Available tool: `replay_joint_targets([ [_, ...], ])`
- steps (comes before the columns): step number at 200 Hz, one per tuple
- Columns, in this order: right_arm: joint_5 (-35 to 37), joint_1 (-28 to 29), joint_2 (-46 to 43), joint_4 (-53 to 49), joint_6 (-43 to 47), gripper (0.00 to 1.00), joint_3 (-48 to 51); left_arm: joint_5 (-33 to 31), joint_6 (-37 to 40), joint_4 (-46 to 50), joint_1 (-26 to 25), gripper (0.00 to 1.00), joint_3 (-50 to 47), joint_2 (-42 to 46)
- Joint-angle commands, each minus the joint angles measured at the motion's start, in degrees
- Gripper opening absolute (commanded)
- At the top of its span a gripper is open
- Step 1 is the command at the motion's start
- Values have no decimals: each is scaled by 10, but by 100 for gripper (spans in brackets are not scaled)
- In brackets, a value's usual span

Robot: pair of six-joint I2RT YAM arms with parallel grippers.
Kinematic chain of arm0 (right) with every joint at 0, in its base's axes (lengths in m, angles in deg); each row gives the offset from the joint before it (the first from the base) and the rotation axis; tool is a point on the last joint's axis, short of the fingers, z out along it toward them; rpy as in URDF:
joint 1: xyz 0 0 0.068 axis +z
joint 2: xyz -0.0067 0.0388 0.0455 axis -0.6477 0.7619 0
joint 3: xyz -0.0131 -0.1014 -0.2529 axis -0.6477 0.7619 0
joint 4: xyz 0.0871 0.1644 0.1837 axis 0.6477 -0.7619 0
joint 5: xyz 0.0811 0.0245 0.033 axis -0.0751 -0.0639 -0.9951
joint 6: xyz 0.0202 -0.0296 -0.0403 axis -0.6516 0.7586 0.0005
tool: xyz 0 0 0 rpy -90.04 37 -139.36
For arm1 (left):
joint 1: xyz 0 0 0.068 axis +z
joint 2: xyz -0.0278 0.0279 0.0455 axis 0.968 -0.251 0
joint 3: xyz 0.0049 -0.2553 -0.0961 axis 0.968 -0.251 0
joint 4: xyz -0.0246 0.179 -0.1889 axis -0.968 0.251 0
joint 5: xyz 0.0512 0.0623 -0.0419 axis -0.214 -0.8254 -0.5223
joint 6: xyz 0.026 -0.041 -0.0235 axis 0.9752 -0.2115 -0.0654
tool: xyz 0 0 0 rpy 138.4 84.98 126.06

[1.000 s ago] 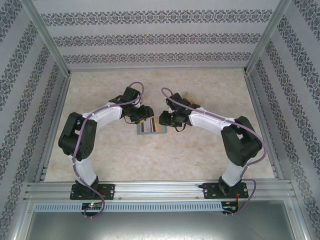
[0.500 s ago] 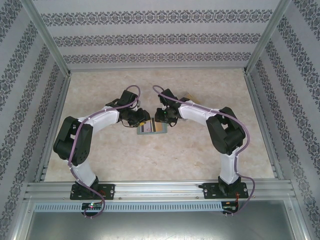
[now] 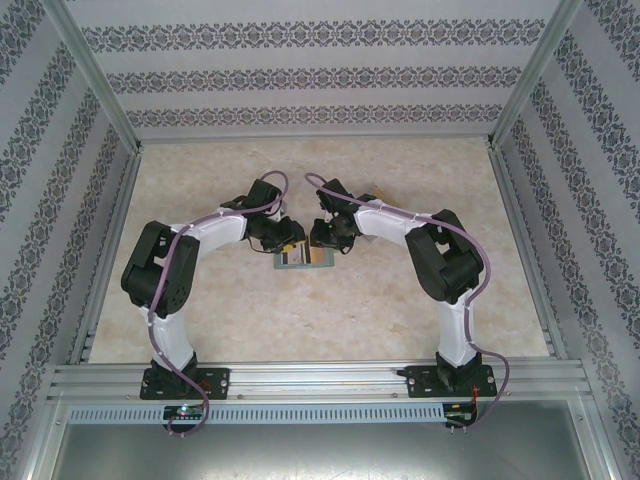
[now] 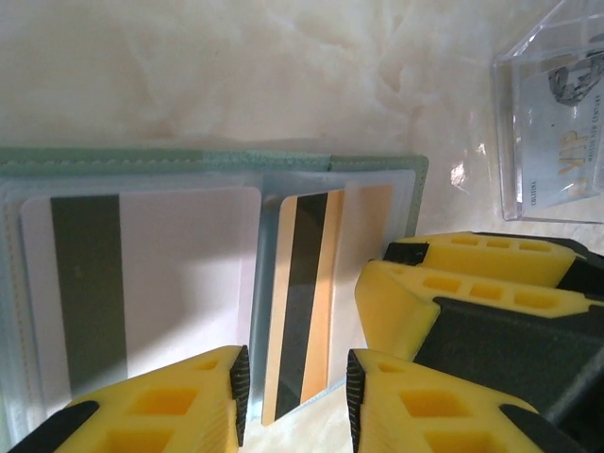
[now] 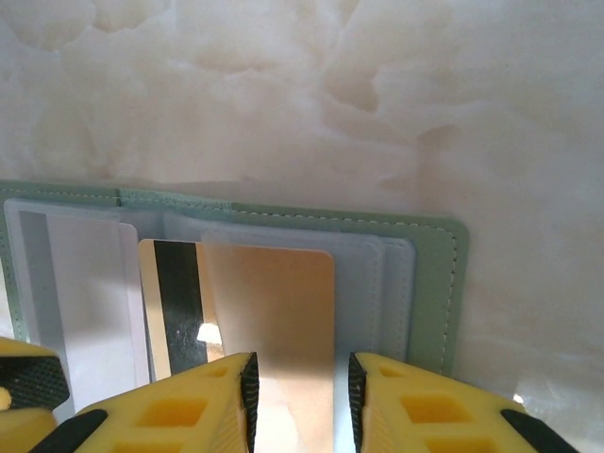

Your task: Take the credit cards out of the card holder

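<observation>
On the bench (image 3: 230, 310) one card holder (image 4: 217, 160) lies open: soft, light, likely to slide. Two credit cards (image 4: 189, 283) inside, stiff and slick, best nipped by an exposed end. Left pincer (image 4: 297, 377), part open, straddles the tan-orange card (image 4: 321, 311) without touching; right pincer (image 5: 302, 373): whether it grips, I can't tell.

Clear plastic case (image 4: 552, 113); marble table (image 4: 236, 66)

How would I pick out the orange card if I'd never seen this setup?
Near the middle of the marble-look table lies an open sage-green card holder. The tan-orange card sits in its clear inner pockets, beside a pale card. It alone is orange with a black stripe; its neighbour is whitish with a grey stripe.
</observation>
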Motion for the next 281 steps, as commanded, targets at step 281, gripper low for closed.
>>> replay_joint_targets([
  [281, -14, -21, -8, 14, 5, 25, 79, 109, 69, -44, 19, 0, 25, -53],
])
